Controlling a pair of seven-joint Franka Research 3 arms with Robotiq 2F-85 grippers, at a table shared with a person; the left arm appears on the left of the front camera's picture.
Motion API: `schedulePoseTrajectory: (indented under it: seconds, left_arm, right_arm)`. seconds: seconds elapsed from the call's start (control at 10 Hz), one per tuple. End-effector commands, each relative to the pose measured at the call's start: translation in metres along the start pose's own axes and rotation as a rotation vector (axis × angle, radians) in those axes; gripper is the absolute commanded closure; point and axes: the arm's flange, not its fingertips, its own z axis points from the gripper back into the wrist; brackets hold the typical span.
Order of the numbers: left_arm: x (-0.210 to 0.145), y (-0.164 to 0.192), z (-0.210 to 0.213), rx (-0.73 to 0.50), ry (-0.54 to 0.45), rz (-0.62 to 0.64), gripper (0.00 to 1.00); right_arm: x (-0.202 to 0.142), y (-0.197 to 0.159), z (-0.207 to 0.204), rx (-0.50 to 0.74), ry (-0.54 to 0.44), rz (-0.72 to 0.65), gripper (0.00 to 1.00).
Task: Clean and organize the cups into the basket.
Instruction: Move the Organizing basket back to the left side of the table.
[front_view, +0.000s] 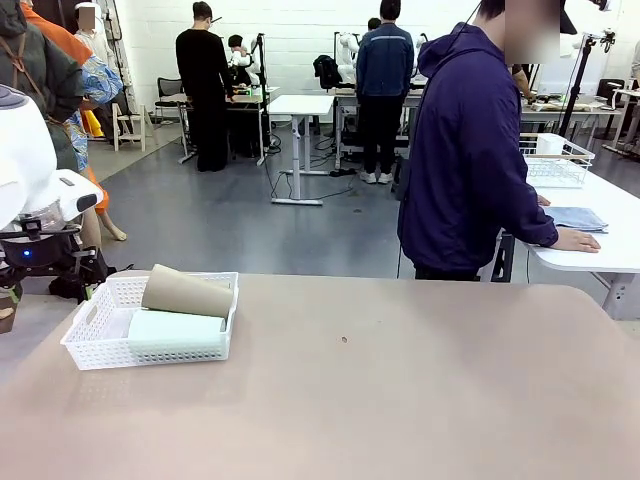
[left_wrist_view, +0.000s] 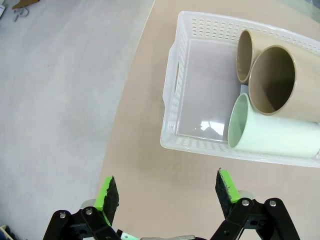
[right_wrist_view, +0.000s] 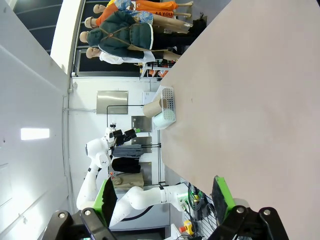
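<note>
The white lattice basket (front_view: 92, 345) sits at the table's left end. Inside it, a tan cup (front_view: 186, 292) lies on its side across a mint green cup (front_view: 176, 328). The left wrist view looks down on the basket (left_wrist_view: 172, 95). It holds two tan cups (left_wrist_view: 243, 56) (left_wrist_view: 280, 80) and the mint cup (left_wrist_view: 272, 135), all lying down with their mouths toward the camera. My left gripper (left_wrist_view: 167, 192) hangs open above the table edge just short of the basket, holding nothing. My right gripper (right_wrist_view: 165, 196) is open and holds nothing, far from the basket (right_wrist_view: 168, 101).
A person in a dark purple jacket (front_view: 465, 160) stands beyond the far edge, a hand on a neighbouring white table (front_view: 600, 250) that carries a wire basket (front_view: 555, 160) and a folded cloth. My left arm (front_view: 30, 170) rises at the left edge.
</note>
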Motion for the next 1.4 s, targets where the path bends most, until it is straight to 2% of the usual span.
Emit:
schedulePoseTrajectory:
  seconds: [0.0,0.4,0.5,0.6,0.7,1.0,1.3]
  left_arm:
    - [0.001,0.001,-0.003,-0.002,0.010,0.005,0.00]
    - [0.000,0.001,-0.002,0.002,0.004,0.003,0.00]
    - [0.022,0.026,0.008,-0.254,0.237,-0.077,0.00]
    - [0.040,0.057,0.016,-0.452,0.352,-0.107,0.00]
    - [0.052,0.087,0.021,-0.598,0.415,-0.134,0.00]
    - [0.069,0.170,0.027,-0.939,0.404,-0.215,0.00]
    - [0.068,0.228,0.008,-1.120,0.370,-0.201,0.00]
  right_arm:
    - [-0.002,0.000,0.001,-0.006,0.014,0.015,0.00]
    - [-0.002,0.000,0.001,-0.006,0.014,0.015,0.00]
    - [-0.002,0.000,0.001,-0.006,0.014,0.015,0.00]
    - [-0.002,0.000,0.001,-0.006,0.014,0.015,0.00]
    - [-0.002,0.000,0.001,-0.006,0.014,0.015,0.00]
    - [-0.002,0.000,0.001,-0.006,0.014,0.015,0.00]
    - [-0.002,0.000,0.001,-0.006,0.014,0.015,0.00]
